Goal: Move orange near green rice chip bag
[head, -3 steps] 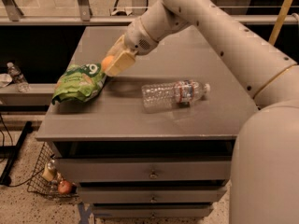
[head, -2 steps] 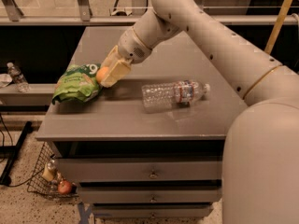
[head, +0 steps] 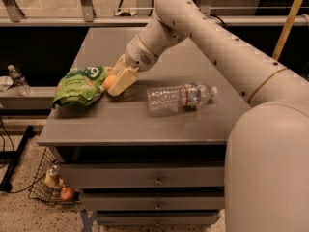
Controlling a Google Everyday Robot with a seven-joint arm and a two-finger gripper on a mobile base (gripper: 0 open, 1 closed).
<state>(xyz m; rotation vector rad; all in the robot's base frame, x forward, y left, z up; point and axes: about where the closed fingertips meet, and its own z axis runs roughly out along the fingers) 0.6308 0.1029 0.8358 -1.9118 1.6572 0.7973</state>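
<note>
Your gripper [head: 117, 84] is down at the left half of the worktop [head: 145, 124], and its jaws are starting to open around the orange [head: 109, 82]. The fruit shows on the left side of the pale near finger, right against the right end of the bag [head: 79, 85]. So the carry looks as good as done: the orange is already beside its target, touching it or just short of touching.

What is left, by my judgement, is the release. You cannot tell from this angle whether the orange rests on the worktop or hangs a little above it, and your jaws are just starting to open. Make sure it sits, then finish letting go and lift the arm away without nudging the bag.

The orange is round, so it has no long axis and no heading to mind; expect it to roll if let go carelessly. The bag lies flat with its long axis running from the near left up toward the far right, its right end pointing at the orange. The bottle [head: 178, 96] lies on its side well apart to the right, out of your way.
</note>
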